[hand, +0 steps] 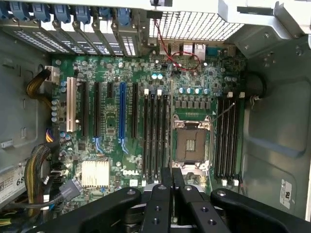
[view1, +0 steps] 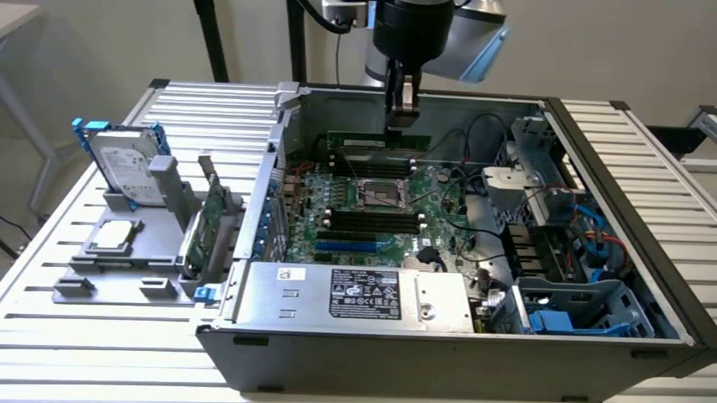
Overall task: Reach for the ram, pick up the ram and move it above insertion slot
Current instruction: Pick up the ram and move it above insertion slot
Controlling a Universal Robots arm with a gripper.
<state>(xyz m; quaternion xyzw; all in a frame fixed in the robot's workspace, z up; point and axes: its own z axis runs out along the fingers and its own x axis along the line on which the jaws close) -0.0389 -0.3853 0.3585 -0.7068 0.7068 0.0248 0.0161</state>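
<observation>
Above the motherboard [view1: 370, 201], the end effector [view1: 401, 117] is gripping the ram [view1: 379, 142]; it should be keeping the stick parallel to the slots [hand: 227, 138].

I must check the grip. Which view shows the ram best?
The exterior view: the ram hangs side-on from the gripper, its green length plain above the motherboard. In the wrist view it is a dark edge between the fingers.

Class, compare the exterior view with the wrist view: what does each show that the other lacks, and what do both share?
Exterior view alone: the hard drive standing on the grey rack outside the case, the power supply, and the ram held by the shut gripper over the motherboard. Wrist view alone: the DELL lettering on the motherboard. Both: the CPU socket and black memory slots.
</observation>
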